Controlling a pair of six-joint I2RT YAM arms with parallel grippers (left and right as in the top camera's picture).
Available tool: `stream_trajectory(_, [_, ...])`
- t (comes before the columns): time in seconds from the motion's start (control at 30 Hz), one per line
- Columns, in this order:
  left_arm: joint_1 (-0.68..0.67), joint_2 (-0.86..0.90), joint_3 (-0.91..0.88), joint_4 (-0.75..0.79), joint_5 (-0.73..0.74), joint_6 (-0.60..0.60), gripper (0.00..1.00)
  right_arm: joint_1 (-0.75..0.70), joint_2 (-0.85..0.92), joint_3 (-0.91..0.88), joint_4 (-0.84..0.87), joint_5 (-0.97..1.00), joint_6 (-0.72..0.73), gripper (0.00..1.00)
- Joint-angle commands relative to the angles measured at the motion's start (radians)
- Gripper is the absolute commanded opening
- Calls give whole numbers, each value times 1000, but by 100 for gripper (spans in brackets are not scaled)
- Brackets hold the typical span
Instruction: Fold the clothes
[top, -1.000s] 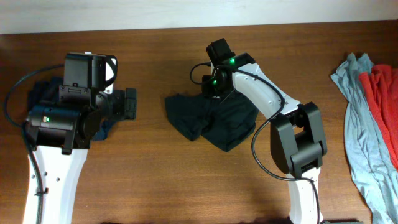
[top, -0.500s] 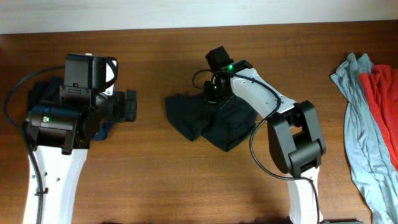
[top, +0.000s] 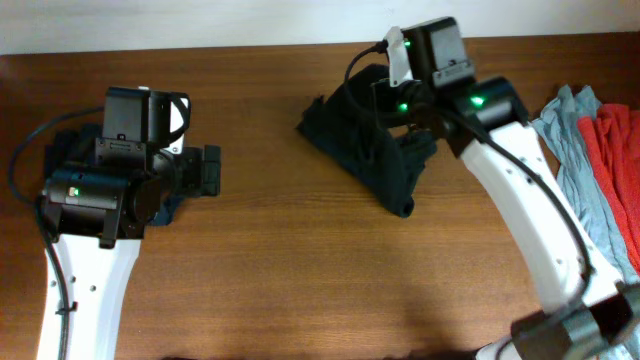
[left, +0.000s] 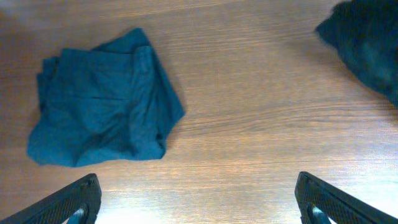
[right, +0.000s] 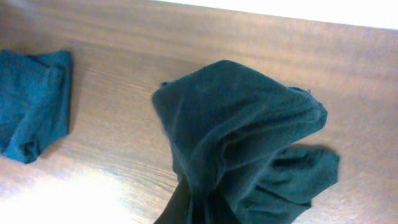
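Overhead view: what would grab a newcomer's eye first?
The black T-shirt stands out, bunched and hanging from the shut right gripper at the far middle of the table. Next come the red and grey-blue clothes heaped at the right edge, and a dark blue garment lying by the open left gripper.

The desk (top: 300, 280) is smooth, faintly glossy brown wood, while the black T-shirt (top: 365, 155) and the blue garment (left: 102, 106) are soft, matt, wrinkled cloth.

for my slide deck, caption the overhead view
Right arm holds a bunched black garment in shut jaws; left arm has its jaws open.
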Motion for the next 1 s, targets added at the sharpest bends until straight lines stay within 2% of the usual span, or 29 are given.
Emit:
stream_trajectory(0.0, [-4, 0, 14, 19, 139, -13, 99, 2, -70, 12, -4, -2, -82, 4])
stream_trajectory(0.13, [-6, 28, 14, 54, 390, 28, 99, 9, -116, 12, -6, -29, -74, 4])
stream_trajectory(0.27, [-53, 91, -15, 90, 432, 89, 99, 8, -136, 12, -7, -75, -74, 4])
stream_trajectory(0.4, [-168, 198, -33, 187, 572, 257, 99, 9, -153, 12, -7, -116, -74, 4])
stream_trajectory(0.57, [-290, 306, -33, 276, 573, 355, 99, 9, -168, 12, -7, -154, -74, 4])
stream_trajectory(0.8, [-397, 364, -32, 380, 566, 359, 98, 9, -181, 12, -8, -153, -58, 4])
stream_trajectory(0.97, [-478, 365, -32, 415, 385, 358, 95, 9, -181, 12, -7, -158, -39, 4])
